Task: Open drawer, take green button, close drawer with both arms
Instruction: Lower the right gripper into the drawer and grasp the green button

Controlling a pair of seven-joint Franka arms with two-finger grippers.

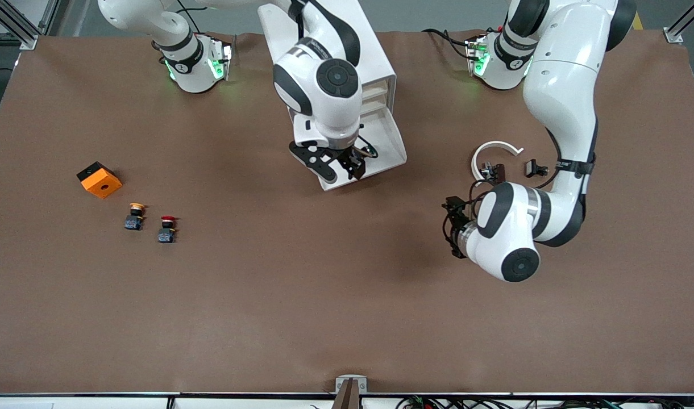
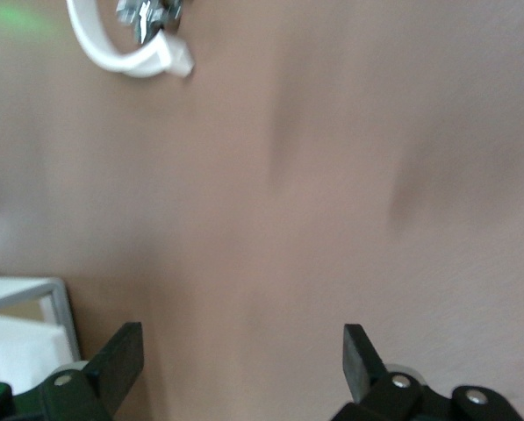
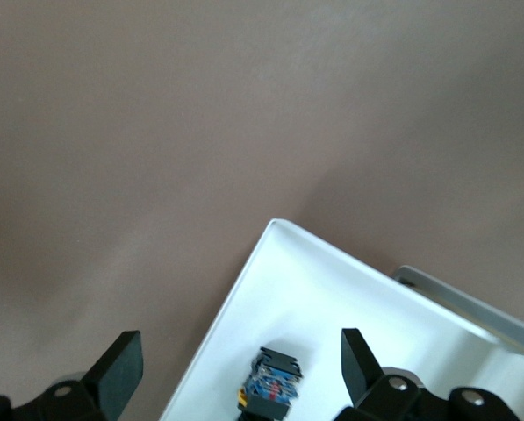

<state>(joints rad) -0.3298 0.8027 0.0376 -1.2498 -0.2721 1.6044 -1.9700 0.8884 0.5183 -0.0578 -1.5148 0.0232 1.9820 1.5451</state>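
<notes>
In the middle band of the frame, toward the right arm's end of the table (image 1: 267, 318), an orange block (image 1: 99, 180) lies alone. Just below it in the frame, nearer the front camera, stand a yellow-capped button (image 1: 135, 216) and then a red-capped button (image 1: 166, 228), close together but apart.

In the upper middle of the frame the white cabinet (image 1: 375, 62) stands between the two arm bases. Its drawer (image 1: 393, 149) is pulled out toward the front camera. The right gripper (image 1: 349, 166) hangs over the drawer's outer corner with its jaws spread apart, holding nothing. The right wrist view shows the same right gripper (image 3: 241, 364) with the button (image 3: 269, 386) lying on the white drawer floor (image 3: 332, 298) between the two fingers (image 3: 121, 364), near the drawer's corner. Only its dark blue body shows there; the cap is out of sight, and whether a finger touches it cannot be told.

Farther along, at mid-height of the frame toward the left arm's end, a white curved piece (image 1: 494, 149) lies on the table with small black parts (image 1: 536, 167) beside it. The left gripper (image 1: 452, 226) is over bare table below that piece in the frame. Its jaws are wide apart and empty. The left wrist view shows only brown table between the fingers (image 2: 360, 355), and the white curved piece (image 2: 125, 57) at the picture's upper edge.
</notes>
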